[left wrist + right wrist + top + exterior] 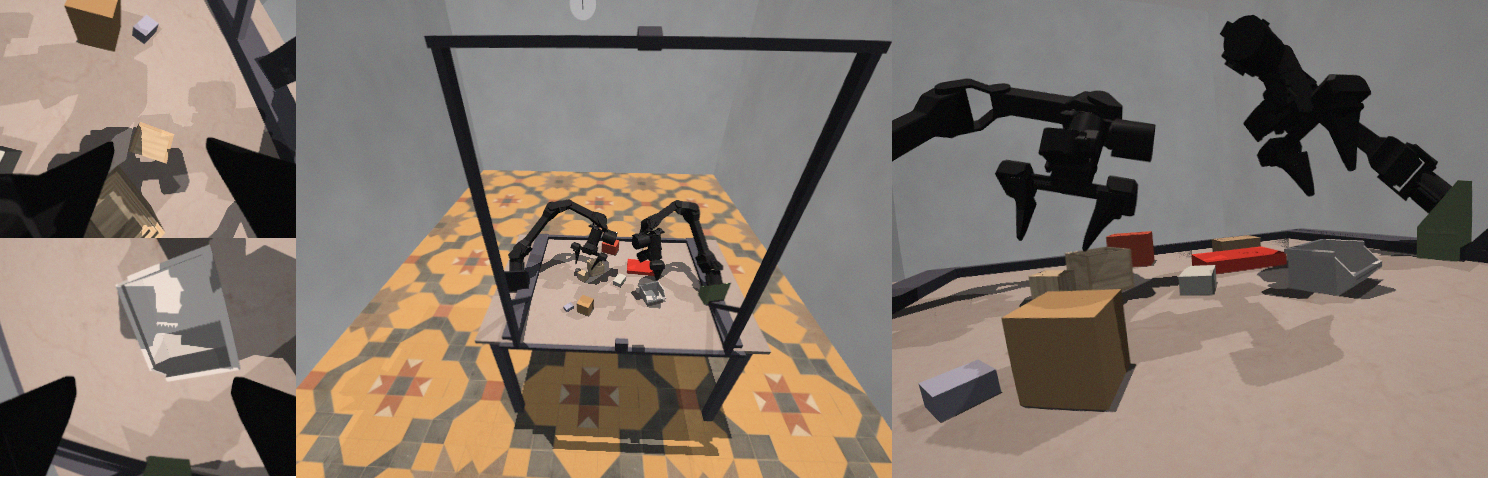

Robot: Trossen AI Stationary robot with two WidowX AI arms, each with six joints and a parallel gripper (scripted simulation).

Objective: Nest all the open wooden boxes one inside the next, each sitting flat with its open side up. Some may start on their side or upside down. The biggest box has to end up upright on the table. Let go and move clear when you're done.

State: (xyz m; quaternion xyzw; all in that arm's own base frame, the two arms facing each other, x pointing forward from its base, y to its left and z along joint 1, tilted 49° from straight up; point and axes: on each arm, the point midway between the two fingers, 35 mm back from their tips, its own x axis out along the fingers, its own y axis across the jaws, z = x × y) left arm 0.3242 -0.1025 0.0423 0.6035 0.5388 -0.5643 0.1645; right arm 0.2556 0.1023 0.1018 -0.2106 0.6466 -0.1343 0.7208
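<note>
Several wooden boxes are nested as a stack (597, 267) (1108, 271) (116, 216), its stepped rims facing up in the left wrist view. A small wooden box (1046, 283) (158, 143) lies on the table close beside the stack; which way its open side faces I cannot tell. My left gripper (1053, 244) (159, 144) is open and empty above the small box, one finger over the stack's side. My right gripper (1331, 181) (155, 385) is open and empty, high above the table near the grey tray, well away from the wooden boxes.
A grey open tray (652, 295) (1314, 272) stands at the right. A red tray (1237, 260), a tan block (1237, 244) and a red block (610, 247) (1143, 249) are farther back. A white block (619, 280) (1197, 282), an orange-brown block (1062, 355) and a lavender block (959, 390) stand nearer.
</note>
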